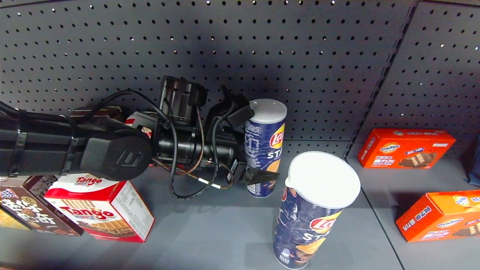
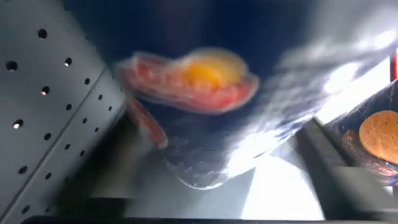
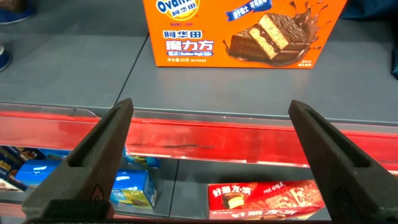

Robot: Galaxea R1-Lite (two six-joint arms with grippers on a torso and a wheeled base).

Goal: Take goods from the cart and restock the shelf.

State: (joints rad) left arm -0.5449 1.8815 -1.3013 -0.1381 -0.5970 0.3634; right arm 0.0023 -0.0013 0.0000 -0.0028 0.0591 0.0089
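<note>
Rear chips can (image 1: 265,150): tall tube, dark blue body, flat white lid, red-and-yellow logo on the side. Stands upright on the grey shelf (image 1: 210,232), close to the perforated back panel (image 1: 262,48). Between the open fingers of the left claw (image 1: 262,143), which comes in from the can's left, with one finger behind the can up near the lid and the other across its lower front. Seen blurred and very close from the left wrist, with the logo facing the camera and the back panel (image 2: 43,93) just beside.

In front of the rear chips can and to its right, apart from it: front chips can (image 1: 311,213), same kind, upright, white lid on.

Left of the rear chips can, under the arm: red-and-white wafer box (image 1: 101,210) lying flat, with a brown box (image 1: 26,210) just beside it, farther left.

Right of the rear chips can, past a seam in the shelf: far orange box (image 1: 405,148) lying flat near the back panel, and near orange box (image 1: 438,215) in front of it. Farther right, at the edge, something blue (image 1: 473,161), cut off too much to tell.

Right claw (image 3: 211,162): spread wide, holding nothing, facing a red edge strip (image 3: 205,134) of a grey shelf. Above the strip, an orange wafer box (image 3: 242,31) lying flat; below it, a lower shelf with blue boxes (image 3: 134,186) and a red box (image 3: 267,199). Place relative to the rear chips can: cannot tell.
</note>
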